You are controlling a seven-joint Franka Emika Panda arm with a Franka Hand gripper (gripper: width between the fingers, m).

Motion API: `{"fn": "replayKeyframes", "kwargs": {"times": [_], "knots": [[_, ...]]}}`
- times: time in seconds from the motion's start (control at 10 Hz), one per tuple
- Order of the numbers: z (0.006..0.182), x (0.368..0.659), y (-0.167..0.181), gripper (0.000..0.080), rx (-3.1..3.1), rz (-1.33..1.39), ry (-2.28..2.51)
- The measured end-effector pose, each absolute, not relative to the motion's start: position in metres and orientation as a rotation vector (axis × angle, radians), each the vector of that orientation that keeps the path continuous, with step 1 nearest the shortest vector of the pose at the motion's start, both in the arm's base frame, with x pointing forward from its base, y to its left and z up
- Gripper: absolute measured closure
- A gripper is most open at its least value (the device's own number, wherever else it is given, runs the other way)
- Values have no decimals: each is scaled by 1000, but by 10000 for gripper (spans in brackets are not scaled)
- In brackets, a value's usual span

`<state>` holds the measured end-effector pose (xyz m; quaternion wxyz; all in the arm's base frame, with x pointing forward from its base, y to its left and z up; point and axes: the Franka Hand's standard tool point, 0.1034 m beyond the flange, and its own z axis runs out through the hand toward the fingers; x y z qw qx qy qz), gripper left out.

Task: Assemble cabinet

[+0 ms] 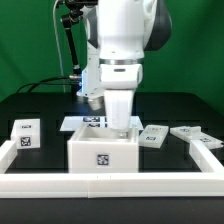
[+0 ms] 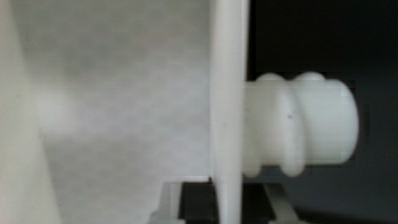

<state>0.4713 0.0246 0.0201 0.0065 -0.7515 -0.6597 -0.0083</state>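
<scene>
Centre front on surface [image 1: 45,108]: cabinet [image 1: 102,152]. Behind it: marker board [image 1: 78,122]. Toward exterior view's left: small cube [image 1: 25,132]. Toward exterior view's right: flat panel [image 1: 152,136], then second panel [image 1: 196,137].

We see the white arm [image 1: 125,35] come down from above over the middle of the counter, its wrist [image 1: 118,75] held vertical. The gripper [image 1: 119,118] points straight down; the jaws are nearly closed, holding something thin.
</scene>
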Motion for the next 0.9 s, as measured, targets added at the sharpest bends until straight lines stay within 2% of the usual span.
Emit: {"fn": "replayKeyframes", "kwargs": {"times": [0.3, 0.9], "knots": [[20, 480, 52, 762, -2299, -47, -2126], [20, 481, 55, 762, -2301, -47, -2121]]}}
